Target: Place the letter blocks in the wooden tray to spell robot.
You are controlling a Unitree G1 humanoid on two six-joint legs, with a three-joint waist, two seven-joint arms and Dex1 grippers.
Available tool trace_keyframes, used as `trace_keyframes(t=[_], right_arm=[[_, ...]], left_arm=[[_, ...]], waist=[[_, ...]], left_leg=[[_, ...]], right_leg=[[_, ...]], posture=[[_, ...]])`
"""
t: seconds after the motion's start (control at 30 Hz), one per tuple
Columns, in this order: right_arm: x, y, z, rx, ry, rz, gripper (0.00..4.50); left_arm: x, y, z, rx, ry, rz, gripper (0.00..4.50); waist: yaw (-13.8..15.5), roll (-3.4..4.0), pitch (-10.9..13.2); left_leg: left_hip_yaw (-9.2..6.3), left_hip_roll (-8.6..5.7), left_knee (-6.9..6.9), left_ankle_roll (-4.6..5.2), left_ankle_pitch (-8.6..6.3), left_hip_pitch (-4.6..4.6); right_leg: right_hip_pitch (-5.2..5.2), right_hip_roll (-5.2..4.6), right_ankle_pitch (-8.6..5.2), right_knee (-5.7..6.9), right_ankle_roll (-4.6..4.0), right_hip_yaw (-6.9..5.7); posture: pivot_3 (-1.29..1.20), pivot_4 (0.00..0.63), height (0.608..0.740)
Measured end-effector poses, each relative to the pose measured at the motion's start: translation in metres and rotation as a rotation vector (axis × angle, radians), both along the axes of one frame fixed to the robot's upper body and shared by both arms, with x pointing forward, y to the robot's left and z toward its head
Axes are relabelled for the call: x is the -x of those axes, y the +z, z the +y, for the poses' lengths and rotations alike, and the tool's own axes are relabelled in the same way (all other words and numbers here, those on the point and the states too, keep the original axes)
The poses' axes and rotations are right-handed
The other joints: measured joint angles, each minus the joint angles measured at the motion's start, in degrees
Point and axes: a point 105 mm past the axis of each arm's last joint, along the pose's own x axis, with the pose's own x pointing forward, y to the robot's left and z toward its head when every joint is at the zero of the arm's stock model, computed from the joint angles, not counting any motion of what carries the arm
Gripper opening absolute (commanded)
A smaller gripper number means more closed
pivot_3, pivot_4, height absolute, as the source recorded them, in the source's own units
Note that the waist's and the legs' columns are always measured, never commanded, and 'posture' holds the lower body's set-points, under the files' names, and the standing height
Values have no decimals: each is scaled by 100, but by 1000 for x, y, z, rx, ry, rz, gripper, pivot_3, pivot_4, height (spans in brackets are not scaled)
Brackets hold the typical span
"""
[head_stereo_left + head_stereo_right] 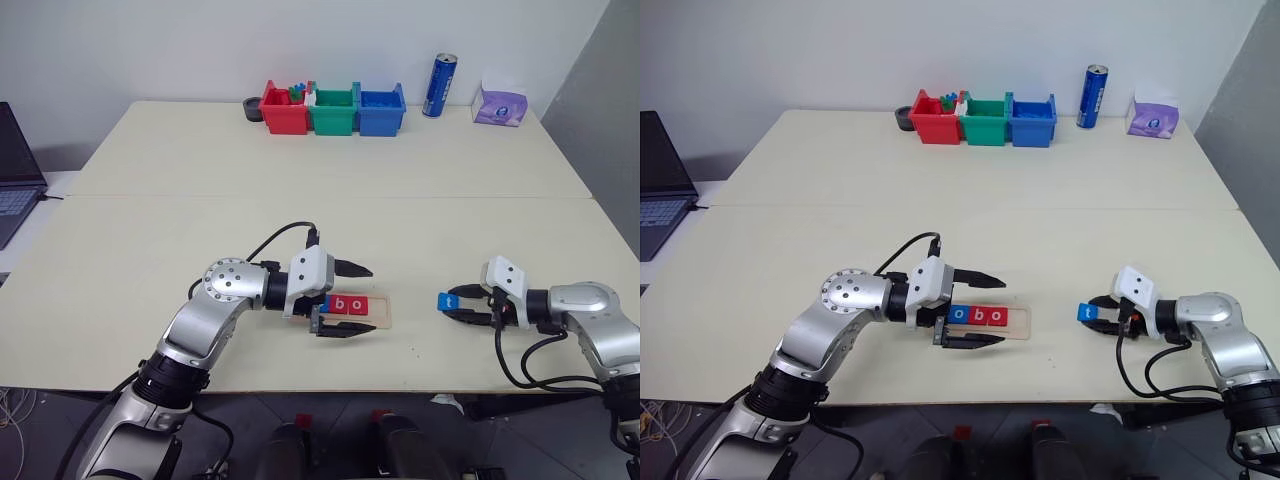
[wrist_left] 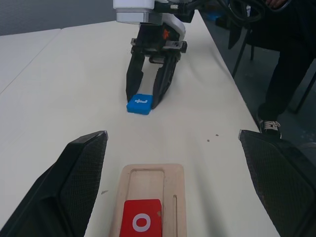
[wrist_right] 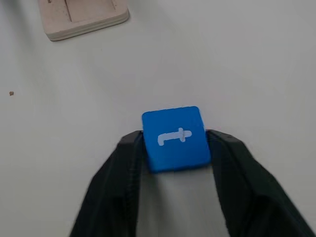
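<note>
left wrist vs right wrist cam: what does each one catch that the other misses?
Left wrist alone: the red square tile with a white o lying in the tray's groove, the left gripper with its jaws spread either side of the tray, and a person's leg and shoe beside the table. Right wrist alone: a close look at the black fingers pressing the blue tile's two sides. Both: the blue square tile with a white t between the right gripper jaws, the pale wooden tray, and the cream tabletop.
</note>
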Motion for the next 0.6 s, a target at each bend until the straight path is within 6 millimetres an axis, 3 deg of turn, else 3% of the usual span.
trace_keyframes(t=[0.2,0.3,0.43,0.6], right_arm=[[0,1,3,-6,3,-4,1464],[-1,16,23,-39,51,-38,1464],[3,41,62,-93,148,-96,1464],[13,36,90,-113,221,-67,1464]], left_arm=[[-2,2,1,1,0,-13,4500],[-8,2,14,-10,32,-7,4500],[-20,7,47,-47,100,-25,4500],[-20,8,71,-70,128,-27,4500]], waist=[[-3,0,0],[-36,1,0],[-25,1,0],[18,1,0]], left_leg=[[0,0,0,0,0,1],[-6,5,-1,0,0,5],[-10,8,-1,0,0,3],[-10,5,0,-1,0,-4]], right_leg=[[0,0,0,1,0,1],[-1,3,0,5,-1,3],[-1,8,0,5,-1,-7],[-1,-14,-1,-1,2,-8]], posture=[[0,150,740],[0,150,740],[0,150,740],[0,150,740]])
